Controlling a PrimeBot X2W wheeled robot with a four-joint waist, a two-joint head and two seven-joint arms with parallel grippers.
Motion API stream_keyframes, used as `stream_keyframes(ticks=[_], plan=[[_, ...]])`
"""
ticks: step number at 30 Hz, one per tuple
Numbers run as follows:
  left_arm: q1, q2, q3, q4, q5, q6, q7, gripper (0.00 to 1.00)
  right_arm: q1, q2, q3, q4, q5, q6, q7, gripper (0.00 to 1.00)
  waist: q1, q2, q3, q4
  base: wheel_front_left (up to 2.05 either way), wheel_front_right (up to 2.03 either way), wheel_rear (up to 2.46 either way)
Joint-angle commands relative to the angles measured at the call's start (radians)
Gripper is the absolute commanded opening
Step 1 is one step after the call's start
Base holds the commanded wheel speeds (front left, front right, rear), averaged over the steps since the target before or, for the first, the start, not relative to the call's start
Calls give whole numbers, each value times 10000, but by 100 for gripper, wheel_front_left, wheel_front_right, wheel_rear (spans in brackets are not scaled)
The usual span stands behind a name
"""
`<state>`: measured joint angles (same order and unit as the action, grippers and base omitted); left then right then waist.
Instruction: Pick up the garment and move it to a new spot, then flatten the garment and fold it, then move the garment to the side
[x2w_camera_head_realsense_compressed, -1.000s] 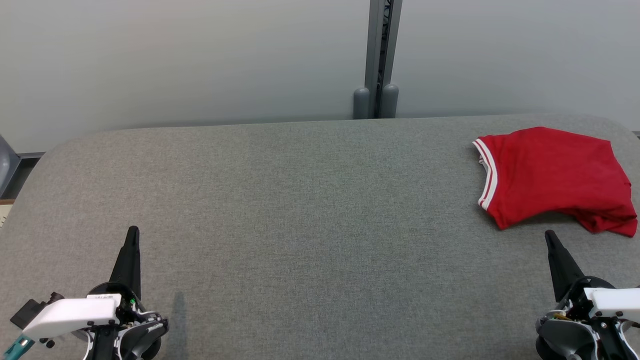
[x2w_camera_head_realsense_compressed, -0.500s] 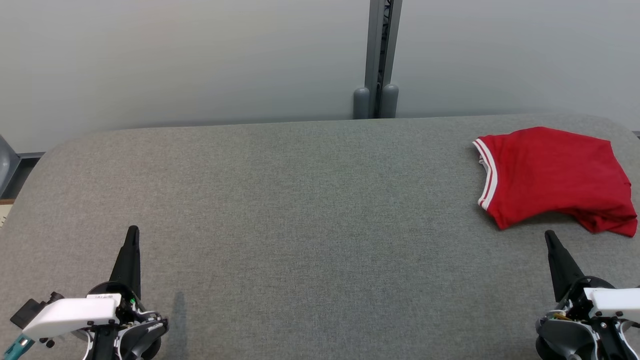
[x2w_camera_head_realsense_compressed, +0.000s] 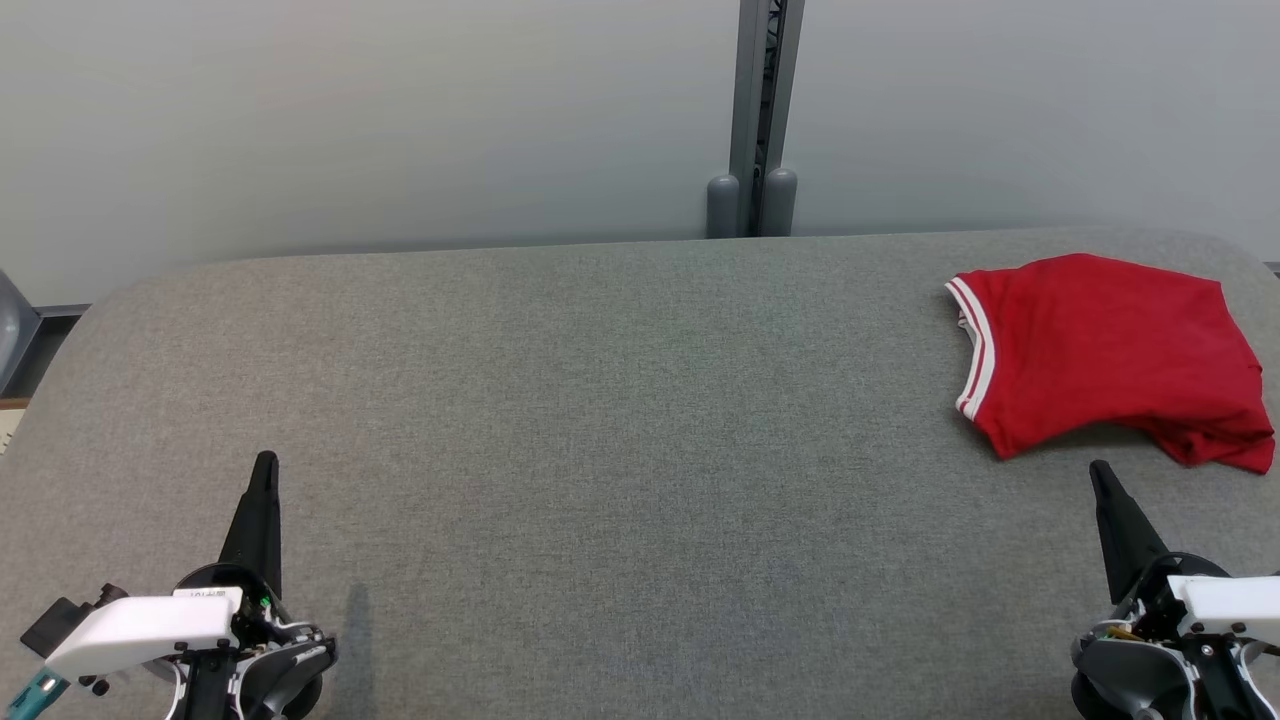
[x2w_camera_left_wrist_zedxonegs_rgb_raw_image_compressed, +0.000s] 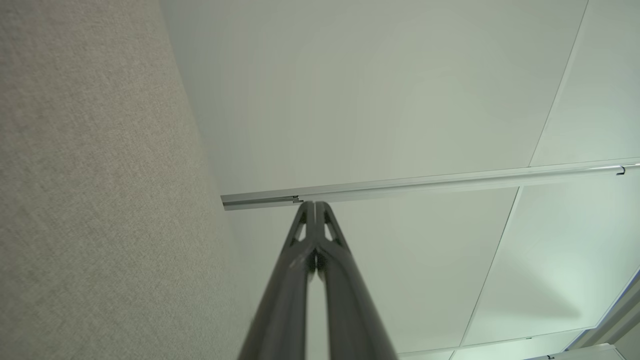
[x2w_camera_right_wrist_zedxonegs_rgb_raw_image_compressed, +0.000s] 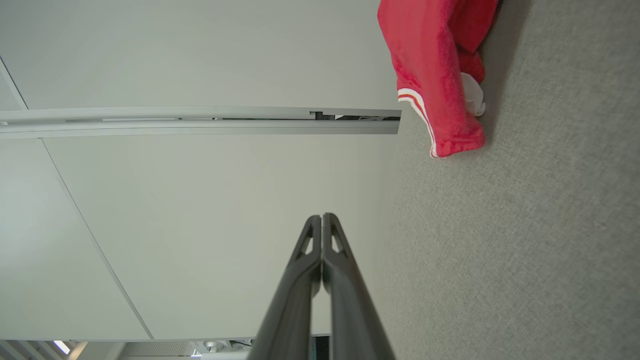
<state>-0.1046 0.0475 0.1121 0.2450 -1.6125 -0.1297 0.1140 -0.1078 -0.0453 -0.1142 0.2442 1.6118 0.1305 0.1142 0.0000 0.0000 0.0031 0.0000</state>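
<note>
Garment (x2w_camera_head_realsense_compressed: 1105, 350) lies bunched on the grey table (x2w_camera_head_realsense_compressed: 600, 400), out at 2 o'clock.
It is red with white stripes on one edge. The left gripper (x2w_camera_head_realsense_compressed: 264, 468) sits low at 7 o'clock and the right gripper (x2w_camera_head_realsense_compressed: 1098, 472) at 5 o'clock, near the garment but not touching it. Both have their fingers pressed tight together, holding nothing.

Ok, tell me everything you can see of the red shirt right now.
The red shirt looks like soft knit fabric, with white-striped trim along its left edge and a bit of white showing beneath. It lies loosely folded, rumpled at its near right corner, at the far right of the grey fabric-covered table. Only the table touches it; the right end effector is shut, short of it.
</note>
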Motion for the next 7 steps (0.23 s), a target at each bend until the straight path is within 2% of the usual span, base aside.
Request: stream_keyframes(ticks=[1,7], plan=[[-113,53,40,12,-13,-25,32,0,-46,-93,10,24,23,4,36,0,0,0,0,0,0,0,0],[-113,53,39,12,-13,-25,32,0,-46,-93,10,24,23,4,36,0,0,0,0,0,0,0,0]])
